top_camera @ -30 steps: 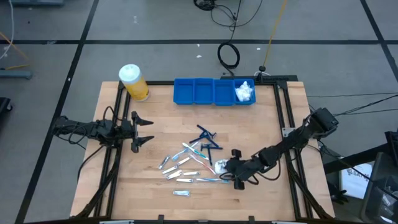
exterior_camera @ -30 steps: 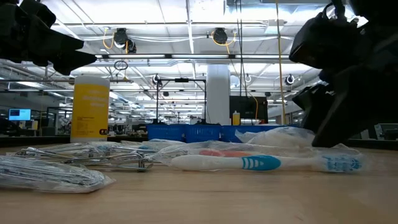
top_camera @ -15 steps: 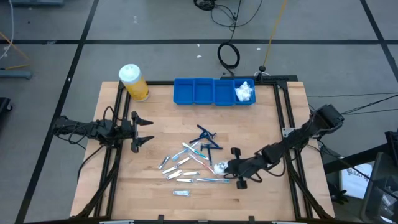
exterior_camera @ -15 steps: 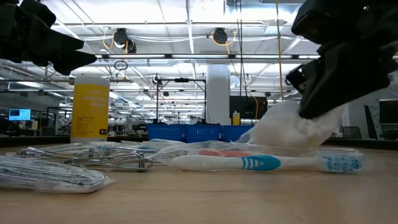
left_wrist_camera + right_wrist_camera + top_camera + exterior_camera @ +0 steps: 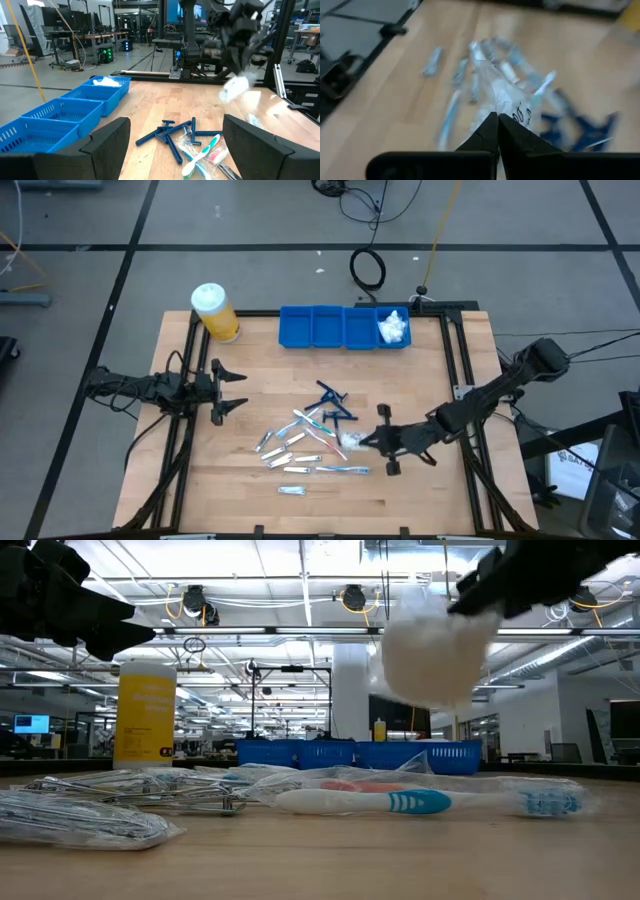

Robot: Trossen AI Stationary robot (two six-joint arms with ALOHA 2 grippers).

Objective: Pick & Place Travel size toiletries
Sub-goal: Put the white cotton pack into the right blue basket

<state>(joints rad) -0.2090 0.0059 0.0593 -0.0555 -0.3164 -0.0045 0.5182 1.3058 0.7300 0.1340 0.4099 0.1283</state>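
A wooden bench [image 5: 400,370] seen from above, with two dark robot arms reaching in from either side. The right claw [image 5: 365,440] is pinched shut on a white plastic-wrapped packet [image 5: 352,442], holding it in the air above the bench, just beside the scattered toiletries. In the low view the packet [image 5: 432,658] hangs clear of the surface, well above a blue-and-white toothbrush [image 5: 400,802] lying in clear wrap. In the right wrist view the packet's clear wrap carries dark printing, too blurred to read.

The rest of the toiletries lie loose in the bench's middle: dark blue razors [image 5: 331,400], slim toothbrushes [image 5: 310,420] and small silver nail clippers in clear wrap, with one clipper [image 5: 291,491] apart near the front edge.

The left claw [image 5: 226,392] waits at the left side, fingers spread wide, holding nothing.

Along the far edge sits a blue compartment tray [image 5: 327,326]; its rightmost compartment holds white packets [image 5: 394,327]. A yellow white-capped jar [image 5: 214,312] stands at the far left corner; its label cannot be read.
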